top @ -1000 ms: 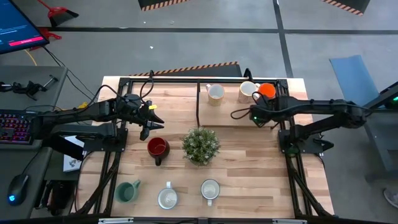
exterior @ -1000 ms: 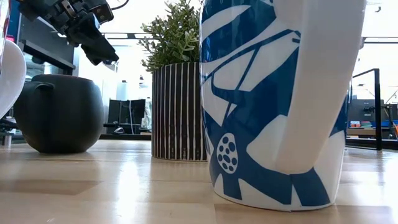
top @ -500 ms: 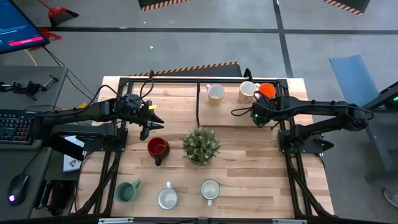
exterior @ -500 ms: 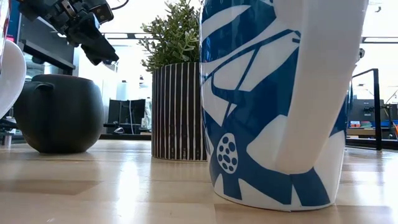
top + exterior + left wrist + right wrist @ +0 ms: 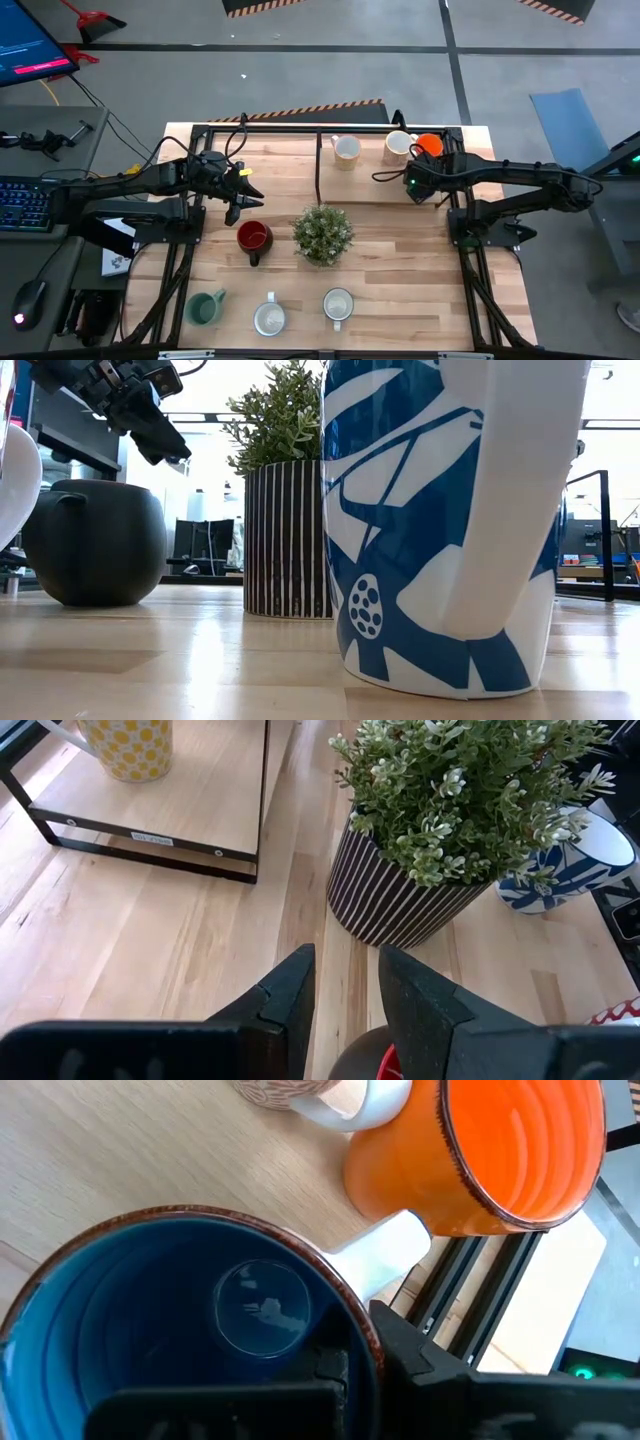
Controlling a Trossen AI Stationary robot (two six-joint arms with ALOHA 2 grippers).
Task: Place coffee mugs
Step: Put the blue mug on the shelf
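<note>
We see the right pincer (image 5: 414,184) at the back right of the pale wooden tabletop (image 5: 400,250), its fingers clamped on the rim of a round ceramic mug with a glossy blue inside (image 5: 190,1330), one finger inside the rim and one outside. Just beside it stands a bright orange glazed mug with a white handle (image 5: 480,1150), and next to that a pale cream mug with a brown pattern (image 5: 398,146); a white mug with yellow dots (image 5: 135,745) sits on the low raised wooden shelf with a black metal frame (image 5: 180,810) at the back of the tabletop. The left pincer (image 5: 243,195) hovers above and just behind a round red mug (image 5: 253,238), its two dark fingers (image 5: 290,995) a little apart and empty. Right of the red mug stands the bushy green plant in a black-and-white striped pot (image 5: 322,233). Along the front edge sit a dark green mug (image 5: 205,308), a pale white mug (image 5: 270,318) and a white mug with a bold blue pattern (image 5: 450,520), the last close in front of the low camera.
</note>
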